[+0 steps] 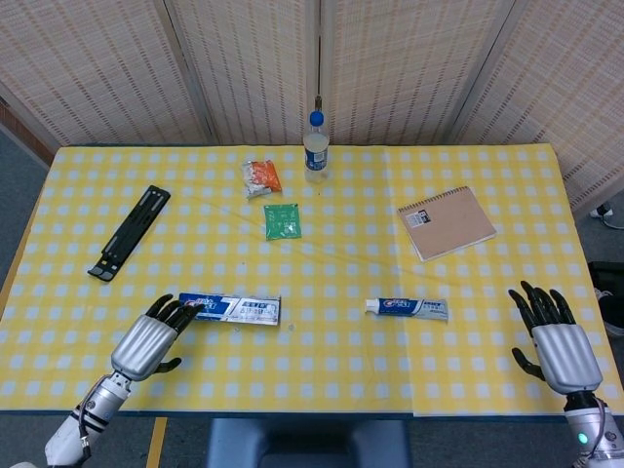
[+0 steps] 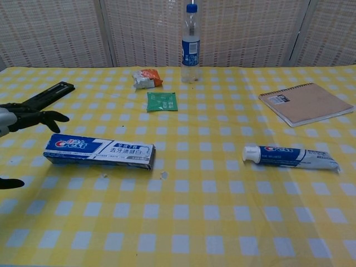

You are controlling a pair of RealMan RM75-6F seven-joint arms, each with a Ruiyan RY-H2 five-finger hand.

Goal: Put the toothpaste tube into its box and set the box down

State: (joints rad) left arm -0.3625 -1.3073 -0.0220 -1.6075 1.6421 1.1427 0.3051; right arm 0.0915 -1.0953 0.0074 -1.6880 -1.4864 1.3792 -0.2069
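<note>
The blue-and-white toothpaste box [image 1: 229, 309] [image 2: 99, 151] lies flat near the table's front left. The toothpaste tube [image 1: 407, 308] [image 2: 290, 157] lies to its right, white cap pointing at the box. My left hand [image 1: 151, 337] [image 2: 22, 119] hovers at the box's left end, fingers spread and holding nothing; its fingertips reach the box's left end in the head view. My right hand [image 1: 554, 342] stays open near the front right corner, well right of the tube, and does not show in the chest view.
A water bottle [image 1: 315, 147] stands at the back centre, with an orange wrapper [image 1: 260, 176] and a green packet [image 1: 282, 220] nearby. A brown notebook [image 1: 446, 222] lies right of centre, a black bar [image 1: 129, 232] at the left. The cloth [image 1: 331, 361] is yellow-checked.
</note>
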